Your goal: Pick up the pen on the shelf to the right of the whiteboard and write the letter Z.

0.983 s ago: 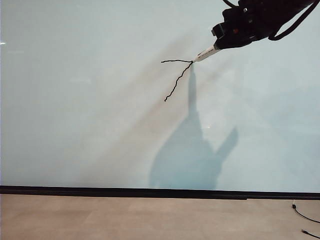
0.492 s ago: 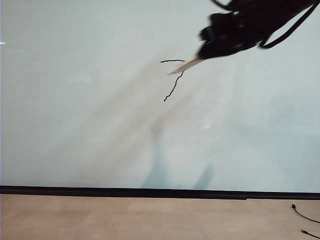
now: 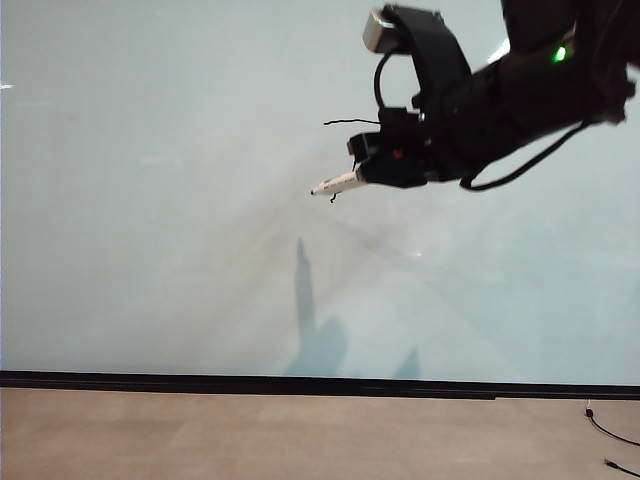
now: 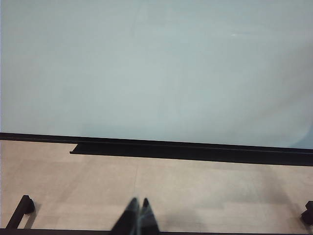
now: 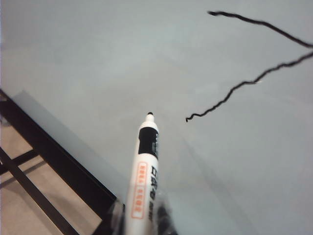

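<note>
The whiteboard (image 3: 150, 200) fills the exterior view. Of the letter Z (image 3: 350, 121), a thin black top stroke and a wobbly diagonal (image 5: 234, 88) show. My right gripper (image 3: 375, 172) hangs in front of the strokes, shut on the white pen (image 3: 338, 184). The pen's dark tip (image 5: 149, 114) points just beside the diagonal's lower end. Its shadow falls well below it, so the tip looks off the board. My left gripper (image 4: 139, 201) is shut with nothing in it, low over the floor and far from the board.
A black strip (image 3: 320, 384) runs along the board's lower edge, with tan floor (image 3: 300, 435) below. A black ledge (image 4: 190, 149) sits at the board's foot. A thin cable (image 3: 610, 435) lies at the lower right. Black frame bars (image 5: 58, 166) cross the right wrist view.
The right gripper has carried the pen from the strokes' upper right corner down and left to the diagonal's lower end. The wrist has tipped. The shadow has shifted left and shrunk.
</note>
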Tool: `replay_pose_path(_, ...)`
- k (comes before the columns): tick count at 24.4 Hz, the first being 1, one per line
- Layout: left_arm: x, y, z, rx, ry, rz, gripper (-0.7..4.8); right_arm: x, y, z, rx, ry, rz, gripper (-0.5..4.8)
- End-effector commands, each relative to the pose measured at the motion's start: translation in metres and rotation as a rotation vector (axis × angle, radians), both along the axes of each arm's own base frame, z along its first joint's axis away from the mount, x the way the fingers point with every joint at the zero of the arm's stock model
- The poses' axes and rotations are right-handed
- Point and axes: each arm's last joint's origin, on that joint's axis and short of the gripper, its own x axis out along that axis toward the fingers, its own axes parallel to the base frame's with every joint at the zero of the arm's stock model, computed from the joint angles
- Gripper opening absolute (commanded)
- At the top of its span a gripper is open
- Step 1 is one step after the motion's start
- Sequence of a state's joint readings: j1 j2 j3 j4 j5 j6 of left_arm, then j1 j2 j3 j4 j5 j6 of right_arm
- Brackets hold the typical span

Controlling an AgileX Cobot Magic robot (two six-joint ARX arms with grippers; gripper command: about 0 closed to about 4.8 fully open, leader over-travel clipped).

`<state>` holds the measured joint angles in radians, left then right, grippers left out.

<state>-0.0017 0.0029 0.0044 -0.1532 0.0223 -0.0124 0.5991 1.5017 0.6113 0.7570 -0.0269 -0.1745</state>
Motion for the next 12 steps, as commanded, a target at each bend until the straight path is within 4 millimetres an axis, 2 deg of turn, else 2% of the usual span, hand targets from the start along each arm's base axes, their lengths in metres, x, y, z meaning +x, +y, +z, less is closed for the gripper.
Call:
replay_pose_path(1,0.000,0.000,0.002,0.004,-0.013,-0.001,-0.04,0.005,0.000,0.000,0.053,-0.014,-0.011,-0.09)
replay_pose_path(12,0.000,0.000,0.002,0.004,-0.013,-0.001,-0.05,0.021,-0.003,0.002,0.065,-0.024,-0.048,-0.09)
